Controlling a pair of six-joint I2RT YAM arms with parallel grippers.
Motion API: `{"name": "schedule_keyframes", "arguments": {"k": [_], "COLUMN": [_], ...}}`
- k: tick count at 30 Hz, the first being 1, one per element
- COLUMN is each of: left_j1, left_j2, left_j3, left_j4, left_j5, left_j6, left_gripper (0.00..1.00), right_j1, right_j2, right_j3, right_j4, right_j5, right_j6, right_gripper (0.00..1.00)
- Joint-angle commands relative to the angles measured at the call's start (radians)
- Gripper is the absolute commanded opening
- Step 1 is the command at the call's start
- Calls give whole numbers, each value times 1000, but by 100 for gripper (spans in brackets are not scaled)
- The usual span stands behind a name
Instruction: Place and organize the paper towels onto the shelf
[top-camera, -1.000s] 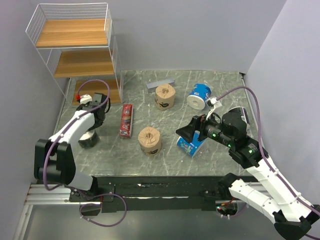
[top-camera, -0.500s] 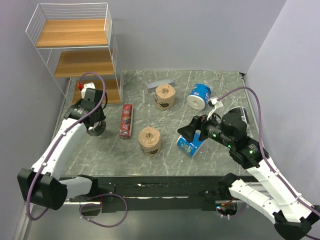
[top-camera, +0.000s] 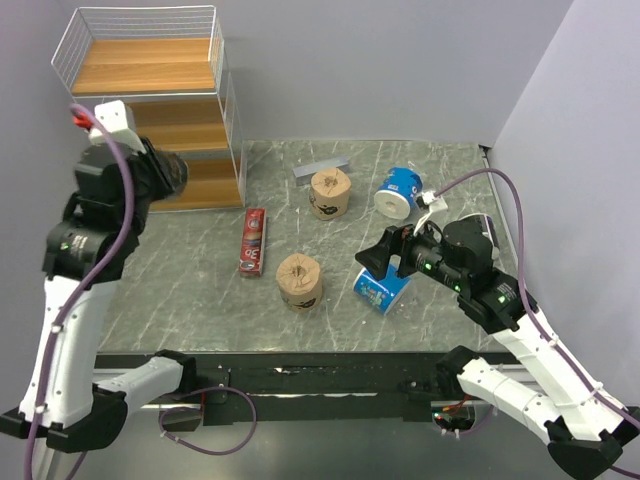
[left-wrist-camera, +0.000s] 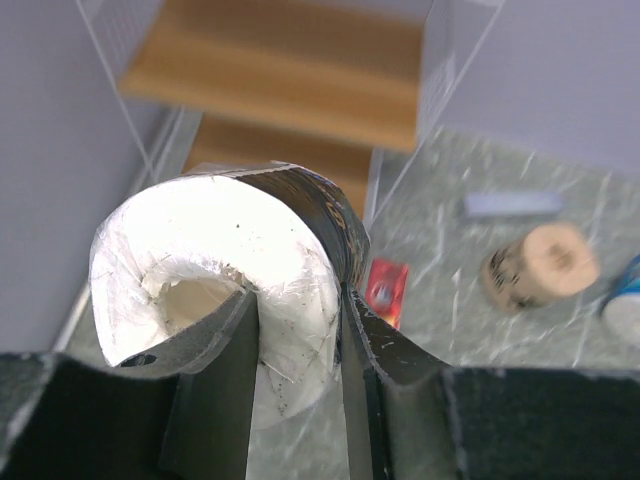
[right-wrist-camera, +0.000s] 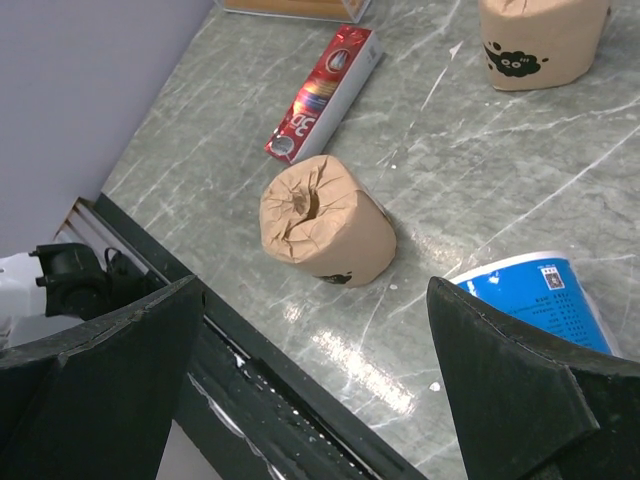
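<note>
My left gripper (top-camera: 168, 176) is raised in front of the shelf (top-camera: 148, 66), shut on a black paper towel roll (left-wrist-camera: 215, 265). One finger sits inside the roll's core and the other against its outer wall. The shelf's wooden boards (left-wrist-camera: 285, 70) lie just beyond the roll. On the table are two tan rolls (top-camera: 330, 192) (top-camera: 299, 280) and two blue-and-white rolls (top-camera: 400, 190) (top-camera: 381, 289). My right gripper (top-camera: 374, 262) hovers open above the nearer blue roll (right-wrist-camera: 535, 298), with the near tan roll (right-wrist-camera: 325, 228) ahead of its fingers.
A flat red box (top-camera: 254, 241) lies left of the near tan roll. A grey bar (top-camera: 321, 168) rests near the back of the table. Walls close in at the left and the back, and the table's front rail (right-wrist-camera: 300, 410) runs under my right gripper.
My left arm has lifted the black roll from the table's left side up and back, to shelf height. The right arm has barely moved.
</note>
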Motion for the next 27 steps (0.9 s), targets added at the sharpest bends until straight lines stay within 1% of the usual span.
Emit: {"name": "schedule_keyframes", "arguments": {"k": [1,4,11,12,13,16,19,23,27], "left_j1": [-4,-2,-2,-2,-2,-4,-2,16,60], "left_j2": [23,53,141,185,213,311,369,392,458], "left_j3": [142,207,281,302,360,454,475,448,526], "left_j4": [124,170,414,436,436,434,459,517,468], "left_j5": [-1,-36,-104,-107,-114,-166,-193,-161,-99], "left_j6": [120,177,302,309,350,399,440,465,413], "left_gripper": [1,1,2,2,1,1,1,4,4], "right_j1": [-2,-2,-4,-2,-2,-4,-2,-2,-2], "right_j2": [6,10,18,19,23,4,-25,-43,-39], "right_j3": [70,85,102,110,117,124,118,119,125], "right_j4": [-13,-22,-25,-41,-53,-76,-84,-91,-97], "right_j5": [31,42,46,46,48,69,91,99,91], "right_j6": [-15,-13,-3,-1,-3,-6,-7,-6,-1], "right_gripper": [99,99,99,100,99,100,99,99,99]}}
